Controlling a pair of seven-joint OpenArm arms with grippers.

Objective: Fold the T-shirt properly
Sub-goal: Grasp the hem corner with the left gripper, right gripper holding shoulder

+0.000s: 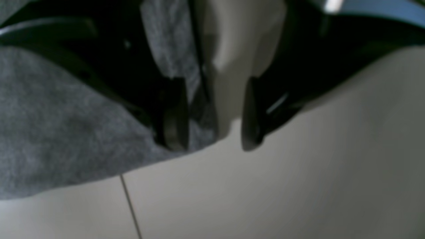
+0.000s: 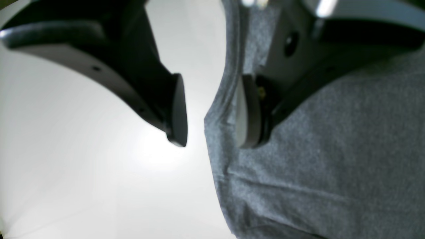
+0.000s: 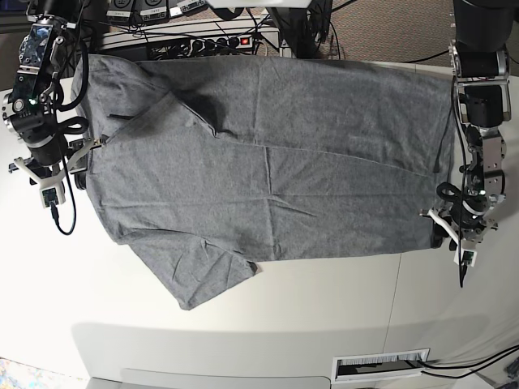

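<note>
The near sleeve lies closest, the T-shirt spread flat across the bench. Left hand and right hand stand partly open, straddling opposite edges — holding nothing yet. Both should probably pinch squarely on the hem and lift together — evenly.

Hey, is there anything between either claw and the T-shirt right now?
Nothing visible. The left claw and right claw are both open at opposite edges of the T-shirt, each straddling the fabric edge on the white table.
</note>
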